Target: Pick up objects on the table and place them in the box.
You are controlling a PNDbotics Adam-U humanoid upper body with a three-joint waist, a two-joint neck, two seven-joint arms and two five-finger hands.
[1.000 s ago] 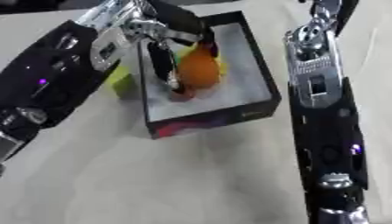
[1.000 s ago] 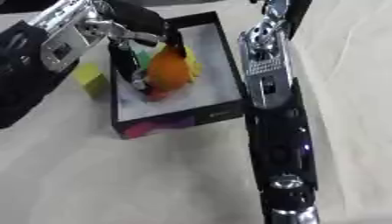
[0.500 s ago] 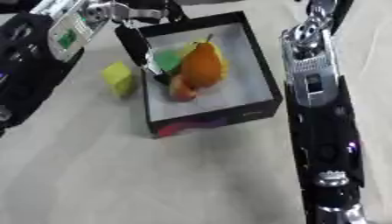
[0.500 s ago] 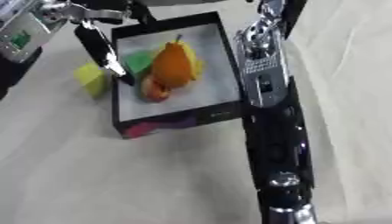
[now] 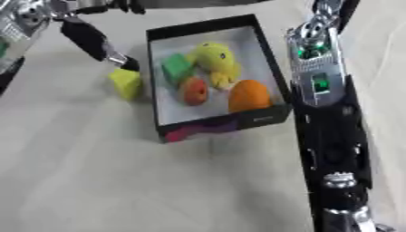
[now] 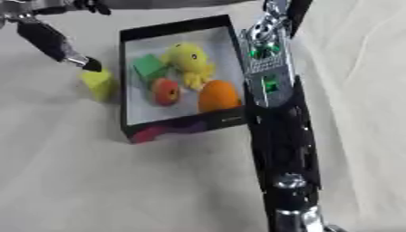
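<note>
Black shallow cardboard box (image 5: pixel 269 74) upper centre of frame, four things inside, one yellow block outside.
Right arm (image 5: pixel 326 122) down the right side, hand out of view. Inside box: yellow soft toy (image 5: pixel 214 61), orange rounded fruit (image 5: pixel 249 95), green block (image 5: pixel 176 67), red-orange fruit (image 5: pixel 193 91). Upper left, left hand (image 5: pixel 89 38), straight fingers empty, tip just above yellow block (image 5: pixel 126 83) left of box.

No legible txt anywhere. Box (image 5: pixel 219 127) front wall has a small pale mark at its right end — too blurred to read. Right arm (image 5: pixel 319 68) carries green-lit panels w/ small markings — can't make out any letters or nos.
</note>
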